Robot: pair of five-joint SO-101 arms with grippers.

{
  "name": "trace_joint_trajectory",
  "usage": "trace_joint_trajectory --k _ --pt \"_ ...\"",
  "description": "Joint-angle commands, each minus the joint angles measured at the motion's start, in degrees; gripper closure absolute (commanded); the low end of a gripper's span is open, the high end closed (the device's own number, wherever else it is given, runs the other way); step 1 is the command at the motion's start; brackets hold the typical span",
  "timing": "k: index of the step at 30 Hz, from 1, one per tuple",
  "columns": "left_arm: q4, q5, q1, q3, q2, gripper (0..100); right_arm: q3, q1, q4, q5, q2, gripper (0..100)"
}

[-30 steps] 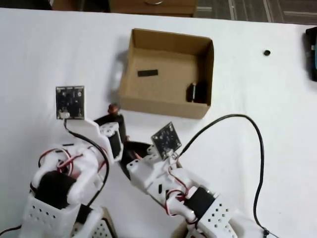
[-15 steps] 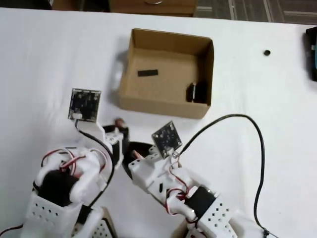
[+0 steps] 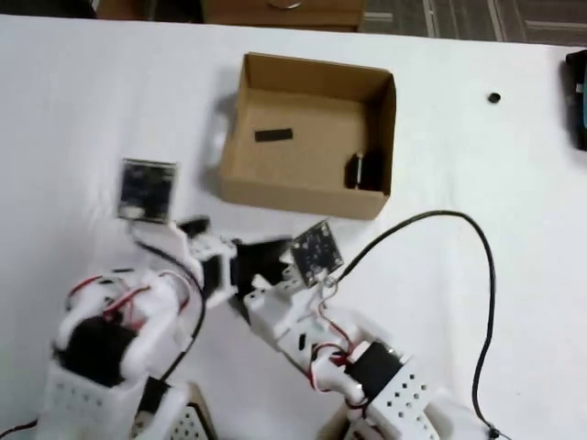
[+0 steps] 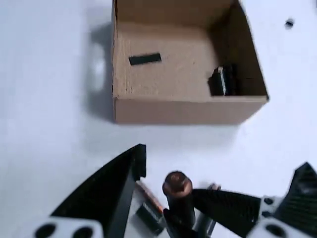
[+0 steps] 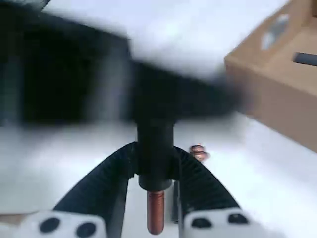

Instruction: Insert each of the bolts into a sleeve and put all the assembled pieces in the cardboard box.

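My left gripper (image 4: 169,191) is open beside an upright black sleeve (image 4: 180,210) with a copper bolt head (image 4: 177,183) on top. A second copper bolt (image 4: 148,195) lies beside it near one finger. My right gripper (image 5: 154,152) is shut on that black sleeve (image 5: 154,168), and a copper bolt thread (image 5: 155,217) sticks out of its near end. In the high view the left gripper (image 3: 218,249) and right gripper (image 3: 264,257) meet just in front of the cardboard box (image 3: 275,197). An assembled black piece (image 3: 363,170) lies in the box's corner.
A flat black strip (image 3: 273,135) lies on the box floor. A small black part (image 3: 494,96) sits on the table at the far right, and a dark device (image 3: 578,92) is at the right edge. The right arm's cable (image 3: 463,247) loops across the table.
The left gripper carried its copper-headed piece down and right, toward the right gripper. The right gripper shifted slightly up and to the right. The two now meet.
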Motion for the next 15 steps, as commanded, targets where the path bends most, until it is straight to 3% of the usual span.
trace_joint_trajectory --k 1,5,11,13,15 --pt "-2.7 -0.4 -3.3 -9.4 -0.2 55 -4.0 5.8 0.3 -0.7 -1.2 97.9" --pt "-2.7 -0.5 -9.8 -9.0 -0.4 60 -4.1 14.9 0.6 -0.5 -1.3 97.9" --pt "-3.0 -0.5 -19.5 -3.1 -0.3 100 -8.9 26.3 8.1 -0.4 -1.1 97.9" --pt "-3.1 -0.5 -20.7 1.3 -0.3 95 -12.5 28.1 11.4 -0.4 -1.1 97.9" --pt "-4.7 -0.5 -20.7 6.3 -0.3 99 -17.0 28.7 14.7 -0.3 -0.9 97.9"
